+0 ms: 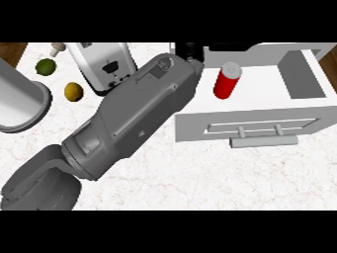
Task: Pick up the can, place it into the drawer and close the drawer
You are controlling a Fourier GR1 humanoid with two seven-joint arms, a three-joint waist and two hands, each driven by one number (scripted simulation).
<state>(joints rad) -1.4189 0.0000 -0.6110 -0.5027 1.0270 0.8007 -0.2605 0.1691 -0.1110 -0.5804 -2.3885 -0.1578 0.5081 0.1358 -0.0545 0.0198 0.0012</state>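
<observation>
Picking up and placing look done: red cylindrical can with a white cap (pixel 227 81) standing upright inside the open white drawer (pixel 324 111), toward its left side, clear of the drawer's front panel

Left to do, by the look of it: closing. Drawer pulled well out toward the near side, bar handle (pixel 264 141) on the front panel facing the near edge and untouched

Black left hand (pixel 189 49), taken as the left because its grey forearm (pixel 134 116) comes in from the near left, showing only as a small dark patch at the far end of that forearm, just beyond the drawer's left wall. Cannot tell whether the fingers are apart or together, mostly hidden behind the wrist. No visible contact with the can; a gap between the two, so probably released. Right hand nowhere to be seen

Inside the drawer: only the can visible, the rest of the white floor and the right inner wall bare as far as shown

On the white marbled surface (pixel 200 173), well left of the drawer: a green lime (pixel 47 65), a yellow lemon (pixel 73 91), a white boxy appliance (pixel 102 62) partly under the forearm, and a large pale cylinder (pixel 10 99) at the left edge. None of these inside any container
</observation>
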